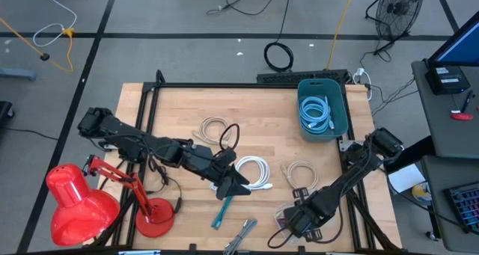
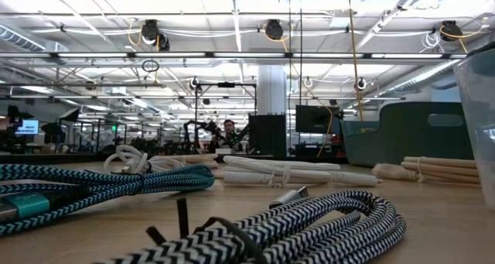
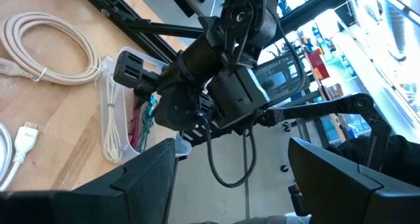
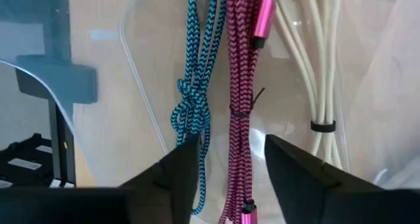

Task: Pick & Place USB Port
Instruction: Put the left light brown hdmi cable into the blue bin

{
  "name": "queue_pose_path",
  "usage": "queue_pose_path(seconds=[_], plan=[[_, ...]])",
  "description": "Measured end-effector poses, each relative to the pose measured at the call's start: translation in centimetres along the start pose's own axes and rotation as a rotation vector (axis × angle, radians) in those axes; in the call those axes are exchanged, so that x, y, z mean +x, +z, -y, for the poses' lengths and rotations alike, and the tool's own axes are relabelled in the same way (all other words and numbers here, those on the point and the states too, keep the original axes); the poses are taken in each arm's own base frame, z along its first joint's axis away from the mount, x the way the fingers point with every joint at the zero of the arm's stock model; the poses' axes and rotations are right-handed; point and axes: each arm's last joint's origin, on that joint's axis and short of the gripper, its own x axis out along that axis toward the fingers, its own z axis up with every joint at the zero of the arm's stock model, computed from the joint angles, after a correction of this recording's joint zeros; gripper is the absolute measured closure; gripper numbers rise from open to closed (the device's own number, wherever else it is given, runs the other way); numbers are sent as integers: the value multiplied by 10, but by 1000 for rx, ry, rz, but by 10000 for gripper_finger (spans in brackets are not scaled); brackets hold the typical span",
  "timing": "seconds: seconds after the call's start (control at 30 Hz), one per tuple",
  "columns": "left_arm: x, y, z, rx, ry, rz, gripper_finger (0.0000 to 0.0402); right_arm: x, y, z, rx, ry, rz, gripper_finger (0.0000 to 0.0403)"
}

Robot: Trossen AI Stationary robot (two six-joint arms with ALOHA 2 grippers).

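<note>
Pink cable (image 4: 241,86) lies just below our right gripper (image 4: 226,159) in the clear container (image 4: 131,66).
Its parted fingers hold nothing; we fear a neighbouring-cable snag. Left gripper (image 1: 238,182): wide, empty.

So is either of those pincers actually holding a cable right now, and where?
Nothing is held. The right pincer hangs open over a clear bin, its fingers either side of a pink cable without gripping it. The left pincer is open and empty.

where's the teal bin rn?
High view: teal bin sits at the table's far right corner, light blue cables coiled inside, well beyond the right gripper at the near edge.
</note>
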Motion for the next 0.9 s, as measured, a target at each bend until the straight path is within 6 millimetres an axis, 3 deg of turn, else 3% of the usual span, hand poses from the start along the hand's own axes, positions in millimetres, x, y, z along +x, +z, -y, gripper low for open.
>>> queue_pose_path(seconds=[0.2, 0.37, 0.7, 0.9], plan=[[0, 0, 0, 5, 6, 8, 103, -19, 2, 1, 53, 55, 79, 217], [0, 1, -1, 5, 19, 31, 103, -53, 5, 5, 111, 159, 230, 224], [-1, 14, 1, 2, -34, 107, 103, -150, 9, 25, 223, 322, 831, 236], [-2, 22, 0, -5, -64, 140, 103, -196, -1, 42, 273, 256, 1159, 237]])
